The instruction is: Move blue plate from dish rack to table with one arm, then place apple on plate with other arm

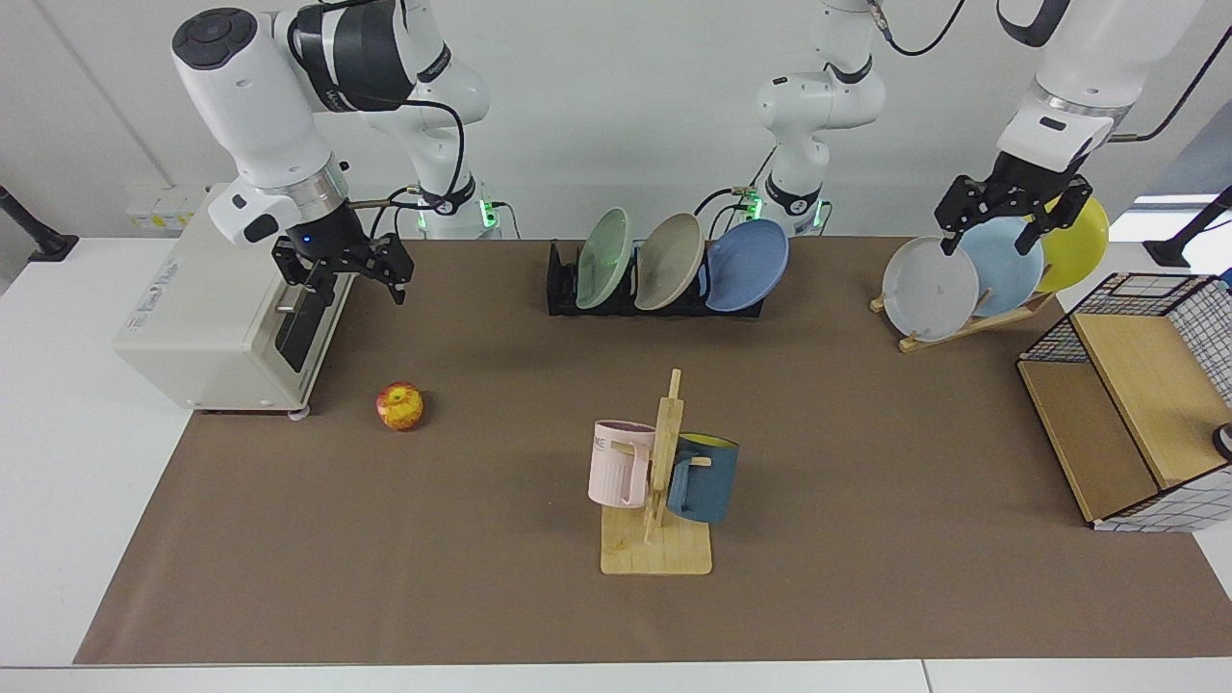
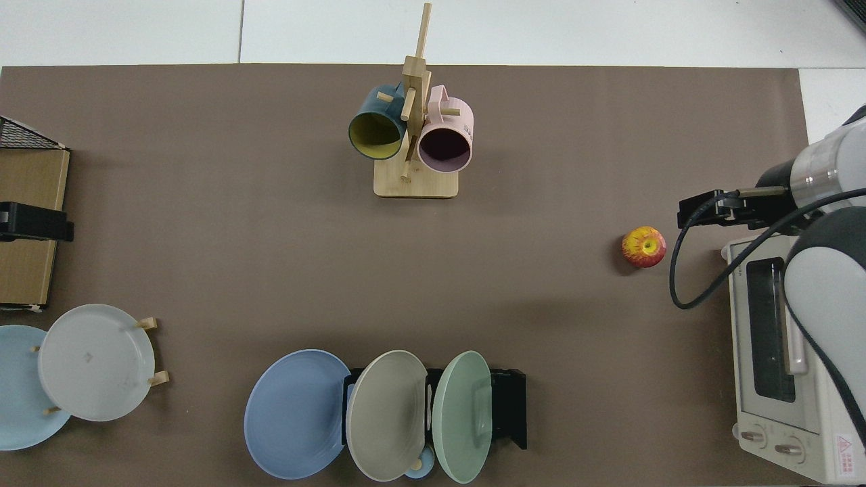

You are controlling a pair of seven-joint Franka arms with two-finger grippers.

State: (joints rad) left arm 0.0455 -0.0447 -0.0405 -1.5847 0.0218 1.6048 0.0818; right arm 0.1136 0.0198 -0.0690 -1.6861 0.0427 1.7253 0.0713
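Blue plate [image 1: 749, 264] is in the dish rack [image 1: 563, 289], leaning at the end slot, next to a beige plate [image 1: 671, 260] and a green plate [image 1: 605, 256]. On the top view it sits around 7 o'clock of the worktop [image 1: 866, 433]. Apple [image 1: 399, 405] lies on the mat at about 9 o'clock in the facing view, just beside the toaster oven [image 1: 207, 318].

Left claw [image 1: 1011, 214] hangs released and empty high up near the wire-and-wood shelf [image 1: 962, 325], well out in front of the pale blue plate [image 1: 1001, 262]. Right claw [image 1: 348, 271] waits spread wide, empty, by the oven front, up from the apple.

Nothing done yet; the plate pick is the step in hand.

Risks as I read it:
- Left claw is high up near the shelf, not over any plate rack. Closing here would take only air, not the target.
- Blue plate overlaps the beige one; a pull along the rack could drag or tip its neighbour.
- Thin rim, slanted: an off-centre pinch could let it slip.
- Apple is round, could roll when nudged.
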